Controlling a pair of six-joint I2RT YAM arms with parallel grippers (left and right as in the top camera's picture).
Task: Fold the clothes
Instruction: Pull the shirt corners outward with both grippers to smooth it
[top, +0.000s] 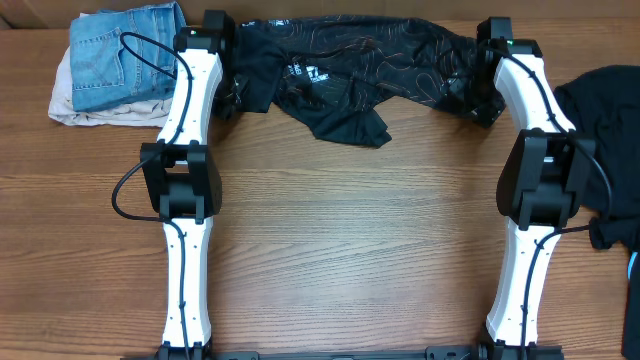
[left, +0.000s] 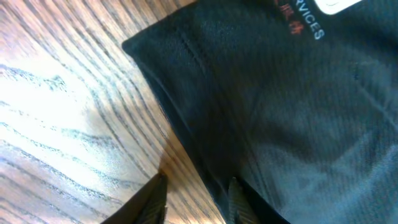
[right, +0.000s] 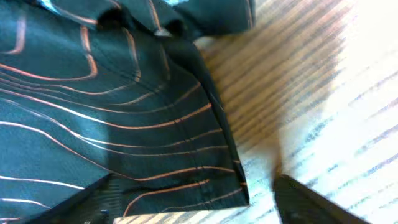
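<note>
Black jersey (top: 350, 70) with orange contour lines lies crumpled and spread sideways along the far edge of the table (top: 350, 230), one flap hanging toward the table's middle, white logo print showing near its left part. Left gripper (left: 196, 200) sits at the jersey's left end at the far-left part of the table. In the left wrist view its fingers (left: 154, 200) are a little apart, with wood and the jersey's edge in the gap and one tip over the cloth; no clear pinch seen. Printed letters show at the top of that view. Right gripper (right: 193, 193) is at the jersey's right end at the far-right part of the table, fingers (right: 93, 196) spread wide, with the jersey's hemmed corner lying flat on the table between them, not squeezed. Folded blue jeans (top: 125, 55) sit on a beige cloth (top: 62, 100) at the table's far-left corner, just beside the left arm (top: 185, 130) and close to the jersey's left end, not touching it as far as I can tell. Another black garment (top: 610, 120) is heaped at the table's right edge, partly behind the right arm (top: 535, 100). A black cable (top: 125, 190) loops off the left arm above the table's left side. Both arms reach from the table's near edge to its far edge.
</note>
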